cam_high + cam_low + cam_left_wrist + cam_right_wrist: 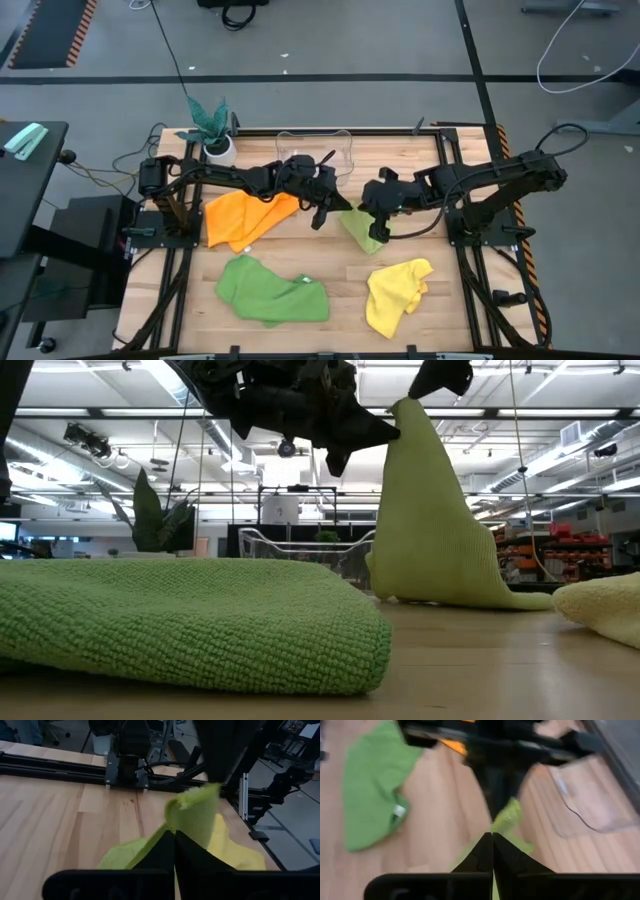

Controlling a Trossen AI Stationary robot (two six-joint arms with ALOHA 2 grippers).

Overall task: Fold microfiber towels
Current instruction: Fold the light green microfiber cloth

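My left gripper [338,203] is pinched tight on a corner of the lime towel [360,230], mid-table just in front of the bin [315,148]; my right gripper [375,212] is clamped on the same towel from the other side, v. close to the left one. High view: lime towel hangs between us w/ its lower part on the table. Orange towel [245,218] lies crumpled under my left arm, green towel [272,292] loose near the front edge, yellow towel [397,294] bunched front right. Plant [210,125] sits at the back left corner. Low view: lime towel [430,520] stands up like a tent, peak lifted, bottom edge resting on the wood; green towel [180,620] fills the foreground, yellow [600,610] at the edge. Left wrist view: my fingers [165,850] closed flat w/ lime cloth [195,815] gripped at the tips, yellow behind it. Right wrist view: fingers [487,852] closed too, a bit of lime [506,820] beyond them, green towel [370,790] further off. Progress, as I judge it: early. No towel looks neatly folded; this is the 1st one picked up, not yet spread or folded. Three others untouched, all still rumpled.
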